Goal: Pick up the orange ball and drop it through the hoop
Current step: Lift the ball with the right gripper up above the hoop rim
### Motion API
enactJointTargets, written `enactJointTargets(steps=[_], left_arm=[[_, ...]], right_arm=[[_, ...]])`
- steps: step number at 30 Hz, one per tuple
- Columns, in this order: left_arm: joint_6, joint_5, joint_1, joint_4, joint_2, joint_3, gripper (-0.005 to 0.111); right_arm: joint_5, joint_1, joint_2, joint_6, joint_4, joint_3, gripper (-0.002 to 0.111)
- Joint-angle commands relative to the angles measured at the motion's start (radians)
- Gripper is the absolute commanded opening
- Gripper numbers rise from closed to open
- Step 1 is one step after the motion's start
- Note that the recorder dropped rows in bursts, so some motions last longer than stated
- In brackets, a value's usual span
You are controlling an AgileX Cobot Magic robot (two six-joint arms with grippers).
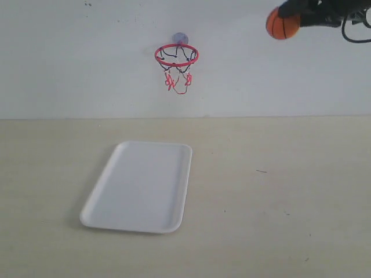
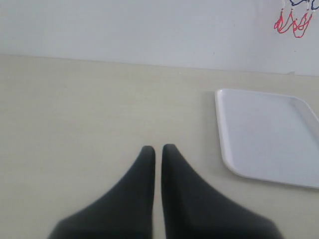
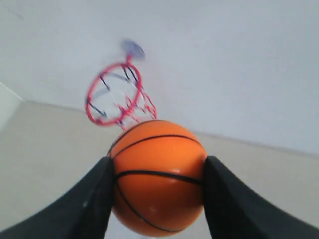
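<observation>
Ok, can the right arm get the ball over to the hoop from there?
Probably yes. The right arm holds the orange ball in its jaws, seemingly higher than the hoop, with only open air between them; the white tray lies well below.

Open air separates the orange ball, held high in the right end effector, from the hoop on the wall. Under the ring a flat white tray lies on the desk, well below that path.
</observation>
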Motion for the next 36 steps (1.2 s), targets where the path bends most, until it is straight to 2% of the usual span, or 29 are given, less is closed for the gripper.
enactJointTargets(steps=[1, 4, 11, 14, 18, 25, 29, 36], left_arm=[[-0.007, -0.012, 0.003, -0.007, -0.004, 0.004, 0.004], [-0.007, -0.012, 0.003, -0.005, -0.004, 0.004, 0.004], [-0.007, -0.012, 0.003, -0.005, -0.004, 0.004, 0.004], [-0.007, -0.012, 0.003, -0.005, -0.004, 0.004, 0.004], [-0.007, -0.012, 0.003, -0.005, -0.004, 0.004, 0.004], [-0.007, -0.012, 0.003, -0.005, -0.004, 0.004, 0.004], [-0.007, -0.012, 0.003, -0.005, -0.004, 0.004, 0.004], [-0.007, -0.012, 0.003, -0.005, -0.004, 0.004, 0.004]], right_arm=[[-0.096, 0.002, 0.029, -0.177, 0.315, -0.002, 0.0], [-0.101, 0.027, 0.066, -0.253, 0.434, -0.002, 0.0], [-0.214, 0.138, 0.191, -0.382, 0.469, -0.004, 0.0], [-0.297, 0.179, 0.235, -0.499, 0.593, -0.015, 0.0], [-0.302, 0.219, 0.3, -0.606, 0.742, -0.112, 0.0], [-0.29, 0.267, 0.461, -0.524, 0.696, -0.387, 0.0], [-0.292, 0.276, 0.539, -0.456, 0.605, -0.517, 0.0], [-0.283, 0.3, 0.566, -0.379, 0.458, -0.552, 0.0]])
